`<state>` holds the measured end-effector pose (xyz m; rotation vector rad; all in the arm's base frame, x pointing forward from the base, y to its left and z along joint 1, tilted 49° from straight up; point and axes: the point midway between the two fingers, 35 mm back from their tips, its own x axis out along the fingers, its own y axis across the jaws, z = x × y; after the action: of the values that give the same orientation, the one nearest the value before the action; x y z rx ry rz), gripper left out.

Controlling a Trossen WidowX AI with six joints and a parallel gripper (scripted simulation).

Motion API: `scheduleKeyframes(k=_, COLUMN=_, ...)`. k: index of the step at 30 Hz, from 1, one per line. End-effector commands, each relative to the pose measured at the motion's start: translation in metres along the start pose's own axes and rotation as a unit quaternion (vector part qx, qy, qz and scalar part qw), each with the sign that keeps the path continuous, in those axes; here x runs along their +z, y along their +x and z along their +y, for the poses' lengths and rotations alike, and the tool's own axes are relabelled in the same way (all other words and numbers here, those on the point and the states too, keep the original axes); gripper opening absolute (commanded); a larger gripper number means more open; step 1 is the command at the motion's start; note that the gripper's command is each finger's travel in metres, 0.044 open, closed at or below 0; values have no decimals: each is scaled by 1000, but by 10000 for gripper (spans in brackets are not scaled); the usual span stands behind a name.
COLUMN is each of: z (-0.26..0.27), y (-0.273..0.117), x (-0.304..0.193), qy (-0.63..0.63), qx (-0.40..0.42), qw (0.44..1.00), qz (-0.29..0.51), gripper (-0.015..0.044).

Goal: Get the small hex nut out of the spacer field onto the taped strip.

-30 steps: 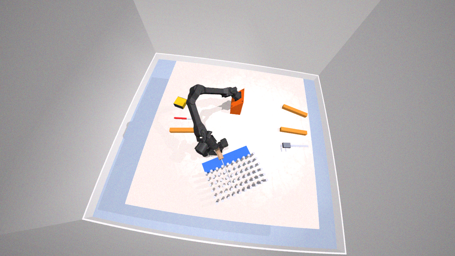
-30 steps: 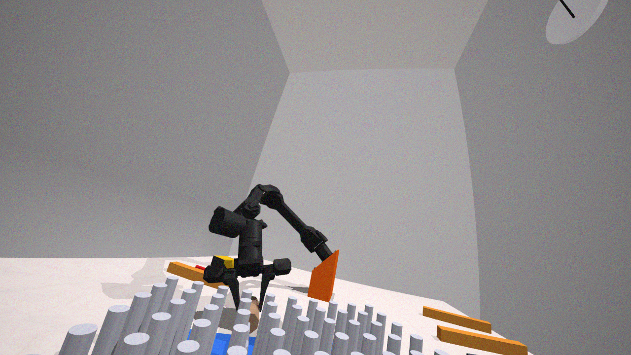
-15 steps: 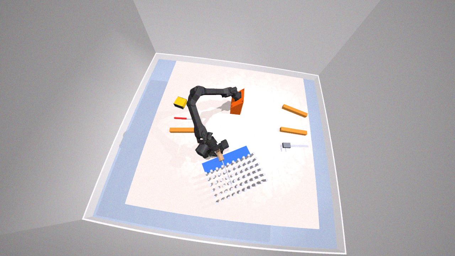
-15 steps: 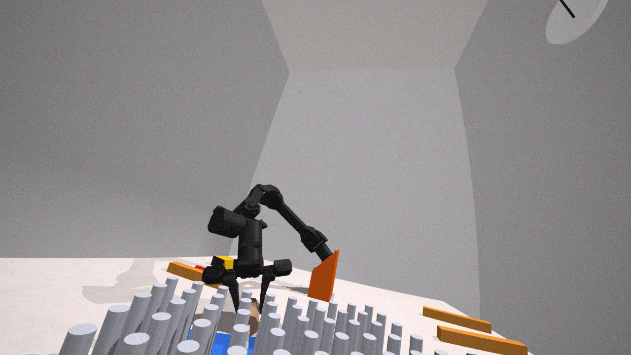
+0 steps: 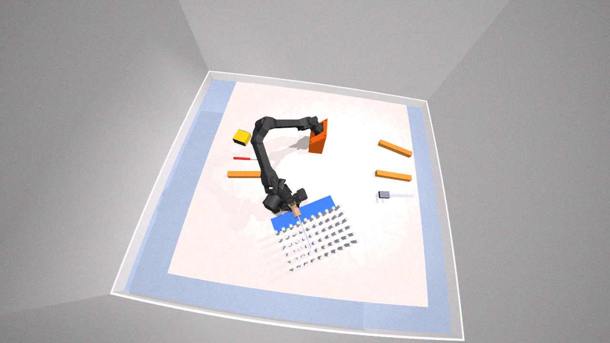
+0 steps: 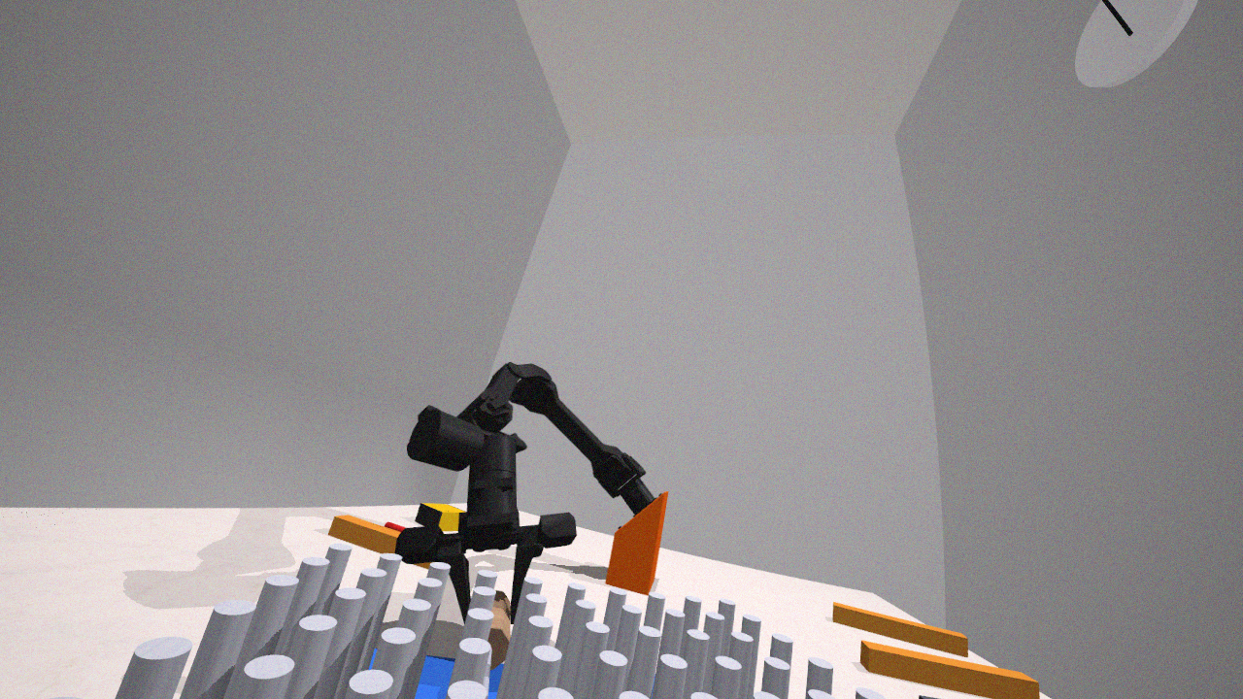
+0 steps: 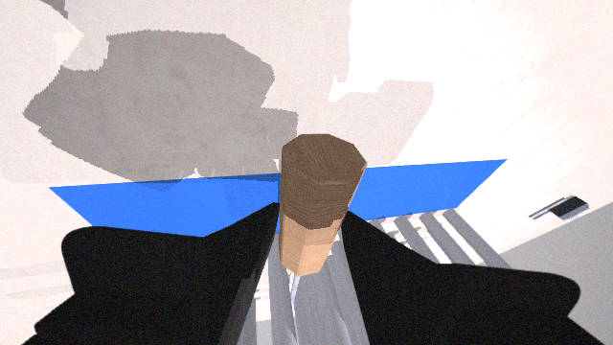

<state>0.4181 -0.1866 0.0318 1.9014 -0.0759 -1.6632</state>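
My gripper (image 5: 294, 207) (image 6: 491, 608) (image 7: 310, 213) is shut on the wooden handle (image 5: 296, 211) (image 6: 499, 634) (image 7: 313, 192) of a tool, above the blue taped strip. The tool's thin metal shaft (image 5: 304, 232) (image 7: 294, 287) runs from the handle in among the standing grey spacers (image 5: 340, 206) (image 6: 162, 649) (image 7: 471, 235). Its far end is deep in the spacer field in the top view. The blue taped strip (image 5: 320, 205) (image 6: 439, 678) (image 7: 412, 187) lies along the field's near edge. The spacers that show stand upright. I cannot make out the hex nut in any view.
Orange bars (image 5: 394, 148) (image 5: 393, 175) (image 5: 244, 174) and a grey caliper-like tool (image 5: 384, 195) (image 7: 570, 207) lie to the sides. A red-handled tool (image 5: 241, 158) and a yellow block (image 5: 242, 136) (image 6: 447, 517) lie at the left. The arm stands on an orange base (image 5: 317, 143) (image 6: 636, 551).
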Motion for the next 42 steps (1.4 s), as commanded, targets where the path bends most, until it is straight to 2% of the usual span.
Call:
scheduleKeyframes(k=1, z=2, y=4, x=0, qy=0, qx=0, qw=1000, qz=2, gripper=0)
scheduleKeyframes(k=11, z=3, y=14, x=5, qy=-2, qx=0, qw=1000, qz=1, gripper=0)
scheduleKeyframes(k=42, z=3, y=8, x=21, qy=-1, qx=0, qw=1000, qz=1, gripper=0)
